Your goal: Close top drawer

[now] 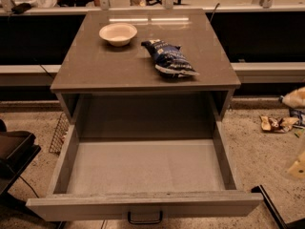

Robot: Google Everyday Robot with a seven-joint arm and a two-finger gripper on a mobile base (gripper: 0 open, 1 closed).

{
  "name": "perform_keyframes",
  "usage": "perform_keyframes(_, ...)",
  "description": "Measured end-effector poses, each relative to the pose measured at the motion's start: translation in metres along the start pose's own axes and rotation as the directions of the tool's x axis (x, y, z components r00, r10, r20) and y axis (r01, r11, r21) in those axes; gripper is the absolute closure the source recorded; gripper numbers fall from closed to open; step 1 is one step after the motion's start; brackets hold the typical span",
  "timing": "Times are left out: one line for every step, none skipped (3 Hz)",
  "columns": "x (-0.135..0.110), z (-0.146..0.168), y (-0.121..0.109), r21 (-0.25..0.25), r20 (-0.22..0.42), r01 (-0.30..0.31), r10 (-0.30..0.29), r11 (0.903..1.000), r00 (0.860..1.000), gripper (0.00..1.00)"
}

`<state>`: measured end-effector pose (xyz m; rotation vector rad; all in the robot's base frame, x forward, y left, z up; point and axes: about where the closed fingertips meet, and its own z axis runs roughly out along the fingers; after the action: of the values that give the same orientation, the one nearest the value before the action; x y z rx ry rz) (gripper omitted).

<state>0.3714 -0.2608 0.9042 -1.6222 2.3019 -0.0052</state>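
The top drawer (143,205) is pulled far out of the grey cabinet toward the camera. Its pale grey floor (145,168) is bare. A small black bar handle (144,218) sits on the flat front at the bottom edge of the view. My gripper (297,165) shows only as pale parts at the far right edge, well to the right of the drawer and not touching it. Another pale piece of the arm (294,97) is higher up on the same edge.
On the cabinet top (95,66) stand a white bowl (117,33) and a blue snack bag (169,58). Wrappers (275,123) lie on the floor to the right. A black stand (14,151) and a wire basket (59,132) are at the left. A dark bar (269,205) is at the lower right.
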Motion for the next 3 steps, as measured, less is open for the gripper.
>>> perform_keyframes(0.034,0.029,0.051,-0.013,0.012,-0.060,0.061,0.9981,0.998,0.47)
perform_keyframes(0.045,0.046,0.088,-0.027,0.027,-0.081,0.082,0.9964,0.996,0.70)
perform_keyframes(0.053,0.058,0.124,-0.034,0.042,-0.061,0.062,0.9976,0.997,0.94)
